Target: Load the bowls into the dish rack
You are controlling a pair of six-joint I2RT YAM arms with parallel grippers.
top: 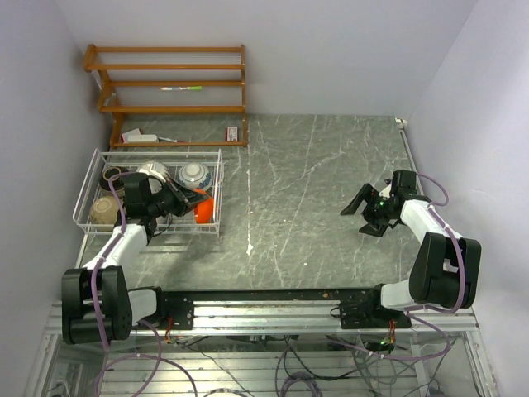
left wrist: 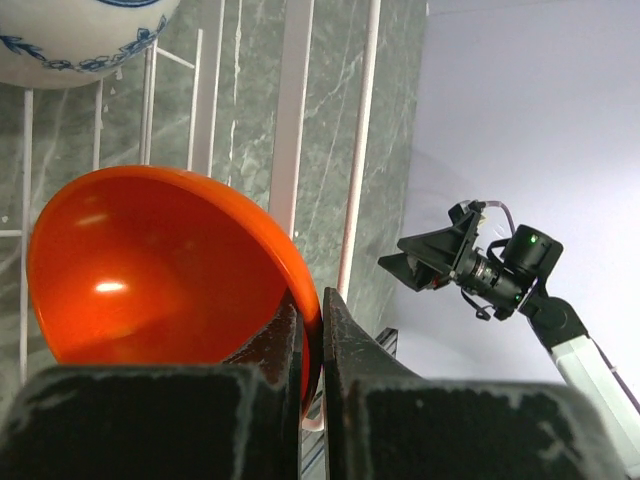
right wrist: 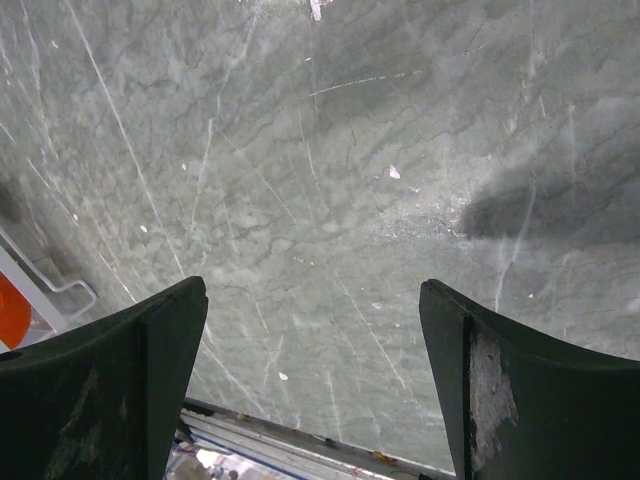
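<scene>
The white wire dish rack stands at the left of the table. My left gripper is shut on the rim of the orange-red bowl, held inside the rack's near right corner; in the left wrist view the bowl is pinched between my fingers. The blue-and-white bowl sits behind it and shows in the left wrist view. A white bowl, a tan bowl and a dark bowl also lie in the rack. My right gripper is open and empty over bare table.
A wooden slatted shelf stands at the back left against the wall, with small items at its foot. Walls close in left, back and right. A white speck lies on the grey marble table.
</scene>
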